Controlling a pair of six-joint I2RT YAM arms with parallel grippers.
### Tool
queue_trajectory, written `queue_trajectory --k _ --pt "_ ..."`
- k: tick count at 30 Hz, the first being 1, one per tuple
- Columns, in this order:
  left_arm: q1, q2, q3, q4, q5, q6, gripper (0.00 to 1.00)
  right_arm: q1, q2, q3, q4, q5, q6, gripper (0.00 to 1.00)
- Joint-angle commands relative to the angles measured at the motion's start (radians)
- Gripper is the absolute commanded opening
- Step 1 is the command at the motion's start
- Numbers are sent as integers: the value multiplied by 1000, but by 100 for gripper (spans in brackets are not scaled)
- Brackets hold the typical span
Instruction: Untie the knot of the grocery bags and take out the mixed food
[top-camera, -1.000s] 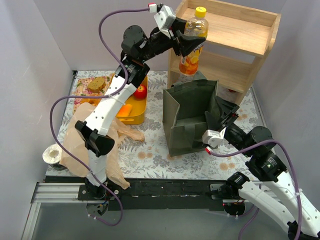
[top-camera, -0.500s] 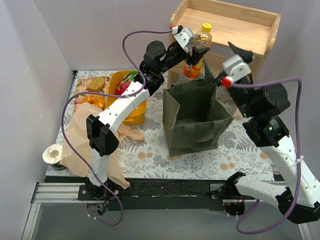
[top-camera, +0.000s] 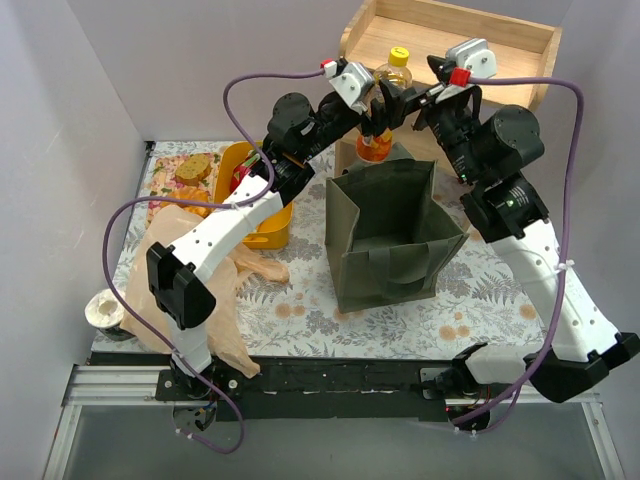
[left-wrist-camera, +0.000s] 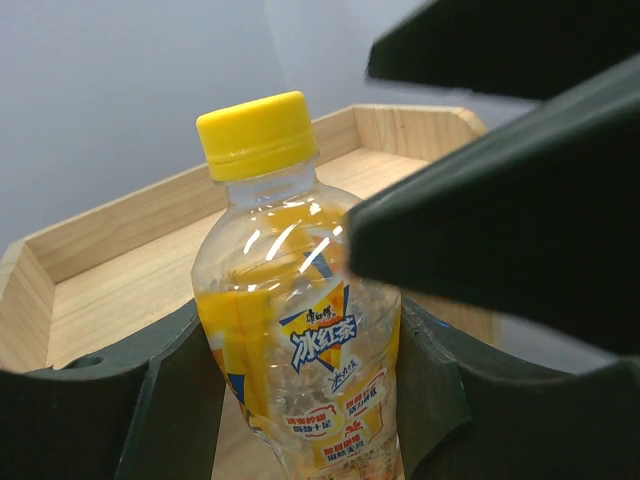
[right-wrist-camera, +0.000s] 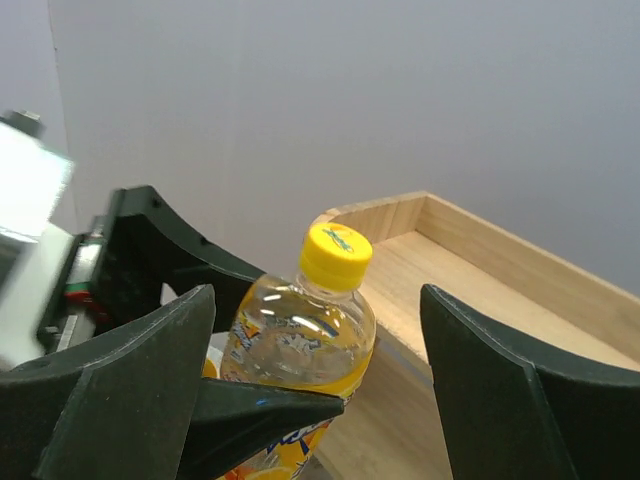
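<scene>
Fingers of the left gripper are pinched on the labelled body of the orange bottle, one finger on either side. It is held in the air above the back edge of the green tote and just in front of the wooden shelf. The bottle stands upright, its long axis vertical and its yellow cap on top, clear of the fingers.

Opposite it we see the right gripper with its fingers spread wide and nothing between them. It comes in from the front right at about the height of the cap and shoulder. In the right wrist view the bottle sits straight ahead, centred in the gap between the two fingers but beyond their tips, and we see no contact.

We judge that the coming move turns on this alignment. The free upper part of the bottle points up, and the left fingers already take the label, so only the shoulder and neck are left for a second grip.

The tan plastic bag lies slack on the table by the left arm, well apart. We cannot tell whether its handles are tied.
</scene>
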Motion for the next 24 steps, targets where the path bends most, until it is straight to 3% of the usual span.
queue_trajectory --k 1,7,15,21,24 --pt "-19 -124 -1 129 -27 18 0 -69 19 47 46 -36 193 89" --pt "-31 -136 -14 121 -21 32 0 -135 54 60 52 -104 268 89" --pt "-62 -134 -29 118 -1 95 0 -154 77 57 -51 -372 353 87" --pt "-88 -142 -58 136 -23 182 0 -154 68 27 -109 -386 366 86" --pt "-100 -150 -95 188 -101 222 0 -155 64 28 -125 -383 363 86"
